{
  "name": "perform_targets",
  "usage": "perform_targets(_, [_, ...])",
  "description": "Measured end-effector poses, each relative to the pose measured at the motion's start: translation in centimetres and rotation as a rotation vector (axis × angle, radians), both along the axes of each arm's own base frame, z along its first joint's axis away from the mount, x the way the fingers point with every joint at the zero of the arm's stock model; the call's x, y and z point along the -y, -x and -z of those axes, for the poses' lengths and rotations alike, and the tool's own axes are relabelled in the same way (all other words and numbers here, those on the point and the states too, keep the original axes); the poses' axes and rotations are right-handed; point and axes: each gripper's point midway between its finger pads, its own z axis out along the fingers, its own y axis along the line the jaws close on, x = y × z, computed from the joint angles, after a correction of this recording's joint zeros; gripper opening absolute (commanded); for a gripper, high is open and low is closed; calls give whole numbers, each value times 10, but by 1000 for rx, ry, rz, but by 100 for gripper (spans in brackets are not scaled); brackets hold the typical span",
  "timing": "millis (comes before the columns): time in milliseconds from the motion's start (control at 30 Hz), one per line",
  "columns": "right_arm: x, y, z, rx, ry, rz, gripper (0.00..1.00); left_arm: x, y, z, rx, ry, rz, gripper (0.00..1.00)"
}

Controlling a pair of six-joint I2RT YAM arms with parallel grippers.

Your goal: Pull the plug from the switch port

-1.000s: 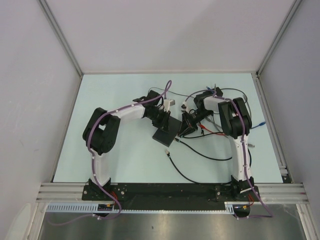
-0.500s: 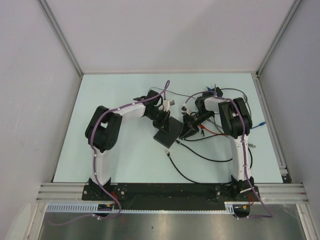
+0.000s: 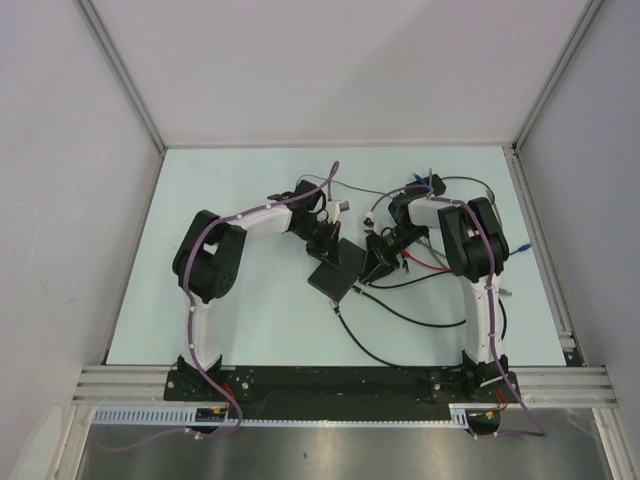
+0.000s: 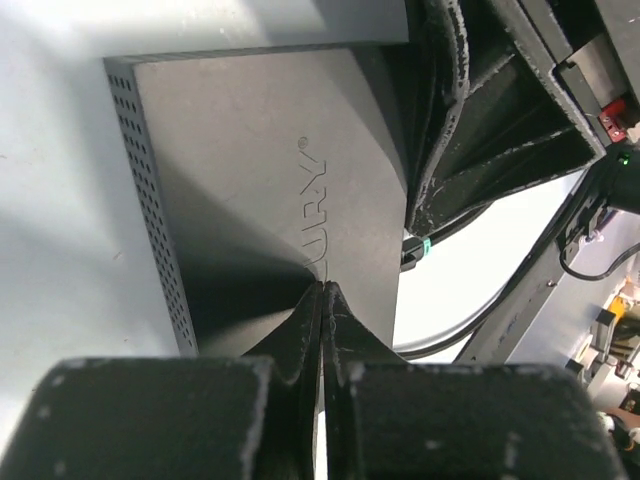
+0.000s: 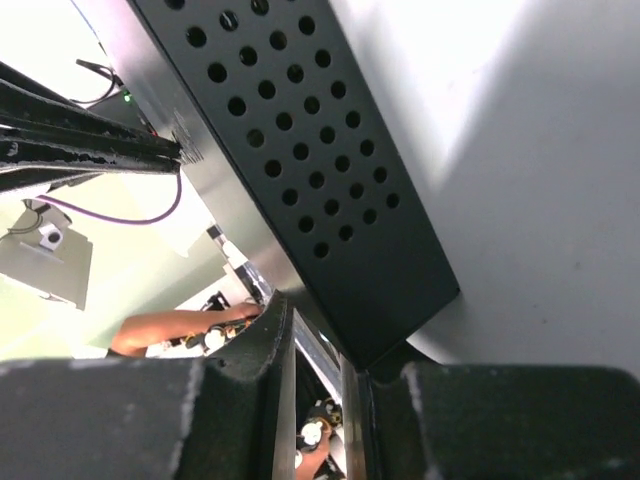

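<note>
- ok so my left claw [image 4: 322, 292] is pressed completely together with nothing in it. The tips rest on the top face of the black box [image 4: 250, 160], just below the raised lettering [image 4: 312, 190].
- the plug [image 4: 414, 250] is a little to the right of those tips, at the right-hand edge of the box. It's a small black thing with a green band, and a black cable [image 4: 470, 318] runs off from it further right.
- the switch port is on that same edge, but the plug covers it, so I can't actually see the socket.
- my right claw [image 3: 374, 264] sits at the box on the side opposite my left one. From the left wrist camera its scuffed fingers [image 4: 440, 120] end just above the plug. They're really close, but touching or not, I can't tell.
- right claw state: honestly can't tell. Its own camera shows a narrow slit between the fingers with a box corner right at them. Whether it's pinching the plug or anything else is hidden.
- same camera: the perforated side [image 5: 300, 140] of the box runs up and left from my right fingers.
- from above, the box lies on the pale table [image 3: 230, 200] between both claws. There are loose black cables [image 3: 420, 313] and a red lead [image 3: 425, 263] on my right claw's side.
</note>
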Motion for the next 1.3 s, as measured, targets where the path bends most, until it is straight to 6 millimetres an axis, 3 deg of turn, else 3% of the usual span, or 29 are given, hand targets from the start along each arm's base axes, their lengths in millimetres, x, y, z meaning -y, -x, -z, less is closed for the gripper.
perform_targets(133, [-2, -5, 1, -13, 18, -15, 0, -1, 1, 0, -9, -5, -6, 0])
perform_targets(300, [-10, -30, -1, 2, 87, -112, 0, -6, -4, 0, -2, -12, -22, 0])
perform_targets(667, [-2, -6, 1, -1, 23, -48, 0, -6, -2, 2, 20, -43, -23, 0])
perform_targets(900, [-9, -23, -1, 11, 12, -92, 0, -9, -5, 0, 67, -89, -34, 0])
perform_targets(933, [-12, -28, -2, 15, 17, -106, 0, -11, -6, 0, 84, -105, -38, 3])
perform_targets(967, [-14, -32, -2, 15, 23, -114, 0, -13, -8, -1, 106, -123, -39, 16])
perform_targets(1000, [-16, -35, -2, 15, 27, -123, 0, -15, -10, -2, 128, -136, -39, 48])
perform_targets(1033, [-18, -38, -2, 16, 28, -127, 0, -18, -12, -2, 161, -159, -33, 55])
perform_targets(1100, [-24, -43, -2, 16, 24, -132, 0, -16, -11, -8, 197, -167, -15, 66])
perform_targets(1300, [-32, -47, -2, 18, 7, -136, 2, -19, -31, -11, 407, -285, 32, 69])
